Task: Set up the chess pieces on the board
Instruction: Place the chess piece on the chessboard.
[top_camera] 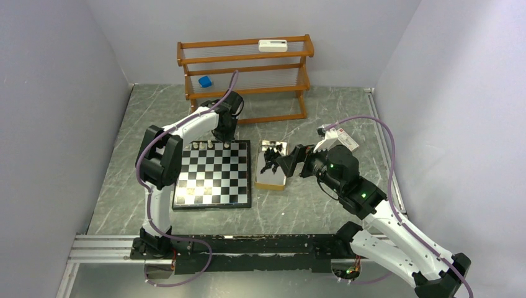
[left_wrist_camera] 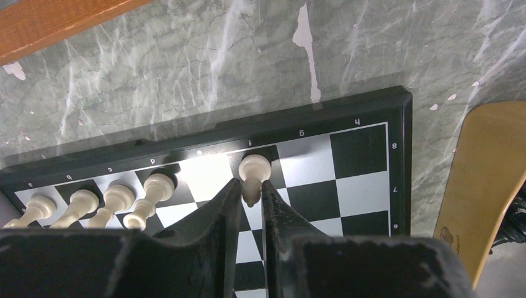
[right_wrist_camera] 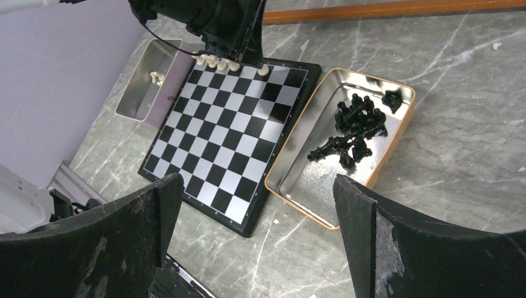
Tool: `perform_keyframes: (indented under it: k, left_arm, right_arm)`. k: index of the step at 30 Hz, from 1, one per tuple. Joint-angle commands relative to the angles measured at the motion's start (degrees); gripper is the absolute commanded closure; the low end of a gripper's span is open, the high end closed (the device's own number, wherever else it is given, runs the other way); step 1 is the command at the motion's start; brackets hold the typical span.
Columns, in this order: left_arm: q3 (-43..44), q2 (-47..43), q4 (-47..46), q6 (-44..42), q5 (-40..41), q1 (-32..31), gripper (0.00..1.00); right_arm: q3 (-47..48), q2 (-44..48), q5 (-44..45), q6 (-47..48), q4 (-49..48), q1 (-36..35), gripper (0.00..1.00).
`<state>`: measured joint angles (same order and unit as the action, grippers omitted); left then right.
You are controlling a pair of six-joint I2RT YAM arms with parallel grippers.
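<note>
- The left gripper (left_wrist_camera: pixel 250 188), jaws narrow, clasps a whitish-cream chess piece (left_wrist_camera: pixel 254 167) that stands on a dark far-row square of the flat black-and-silver chessboard (left_wrist_camera: pixel 406 149).
- Four more cream pieces (left_wrist_camera: pixel 115 202) line the same row at its 9 o'clock.
- The right gripper (right_wrist_camera: pixel 257 192) hangs spread wide, holding nothing, above the grey marbled table (right_wrist_camera: pixel 434 155).
- Black chess pieces (right_wrist_camera: pixel 355 127) lie heaped in a rectangular metal tray (right_wrist_camera: pixel 307 180) at the chessboard's 3 o'clock.

Wooden rack (top_camera: pixel 236 59) at the back — blue cube (top_camera: pixel 205 81), white device (top_camera: pixel 273 45) on it.
</note>
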<state>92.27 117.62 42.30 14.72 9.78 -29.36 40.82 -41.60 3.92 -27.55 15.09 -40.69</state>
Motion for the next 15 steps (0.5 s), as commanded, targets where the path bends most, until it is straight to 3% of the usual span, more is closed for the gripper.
perform_keyframes:
  k: [1,15]
  left_arm:
    - [0.1,0.94,1.02,-1.07,-0.77,-0.25,0.75]
    - [1.81,-3.74,1.36,-0.32,-0.95,-0.25,0.67]
  right_arm:
    - [0.82,0.74,1.06,0.75,-0.37,-0.2,0.05]
    - [0.91,0.68,0.97,0.83,-0.34,-0.24,0.05]
